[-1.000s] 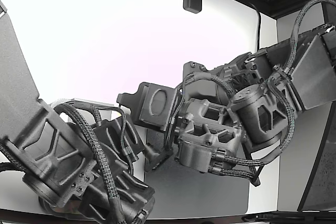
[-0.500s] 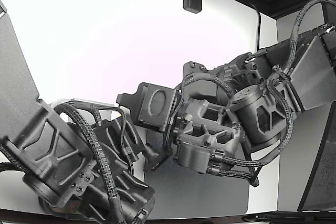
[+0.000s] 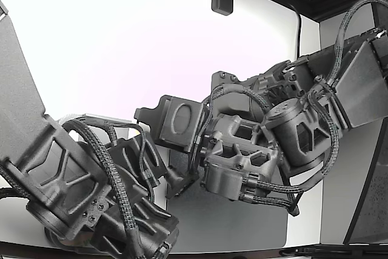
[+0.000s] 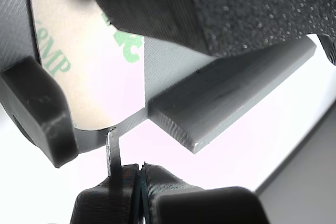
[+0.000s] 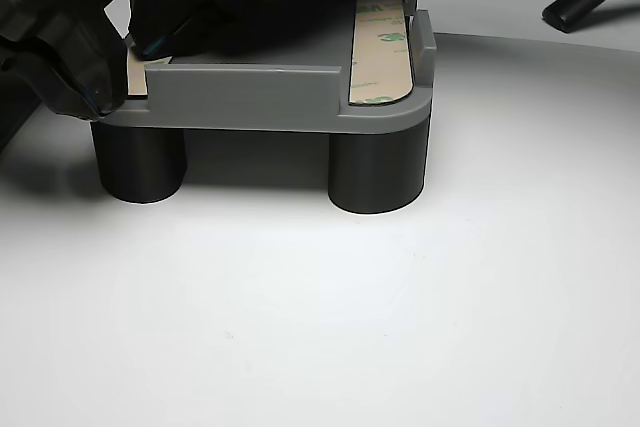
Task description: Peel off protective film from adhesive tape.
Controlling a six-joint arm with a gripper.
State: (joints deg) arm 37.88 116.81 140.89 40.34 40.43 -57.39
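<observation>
fingers pinched together near edge of green-printed tape liner on grey fixture. best: pull slow, low angle, hold grip firm.

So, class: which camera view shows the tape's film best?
The wrist view: the film, with green print, fills much of its left side, its edge near the claw. The other view shows strips on the grey fixture; the exterior view shows only arms.

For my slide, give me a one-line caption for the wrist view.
Closed gripper near the edge of the tan protective film with green print, held in a grey fixture.
</observation>
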